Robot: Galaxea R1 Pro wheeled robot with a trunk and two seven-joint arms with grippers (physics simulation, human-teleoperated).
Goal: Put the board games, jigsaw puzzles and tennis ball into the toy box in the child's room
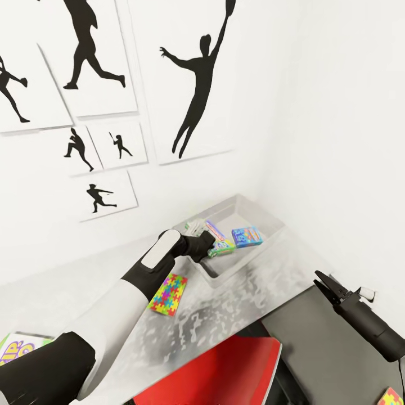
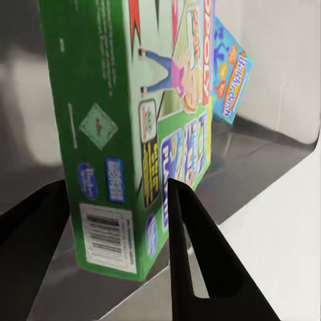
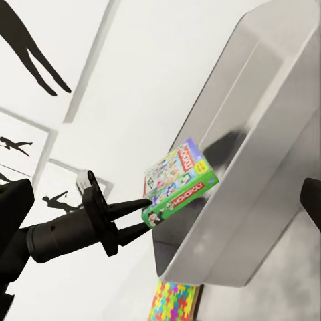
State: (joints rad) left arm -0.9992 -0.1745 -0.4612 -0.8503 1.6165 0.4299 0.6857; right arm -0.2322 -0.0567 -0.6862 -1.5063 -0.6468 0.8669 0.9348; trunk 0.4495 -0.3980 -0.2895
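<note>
My left gripper is shut on a corner of the white-green-yellow board game. It holds the game on edge just inside the grey toy box. A blue board game lies in the box. One jigsaw puzzle lies on the pale table beside the box. A second jigsaw puzzle shows near the right arm. Another board game peeks in beside the left arm. My right gripper hovers open over the dark table section, holding nothing.
White walls close in behind and to the right of the toy box, with black silhouette posters on the wall behind. A red object sits below the table's near edge. The dark grey table section lies under the right arm.
</note>
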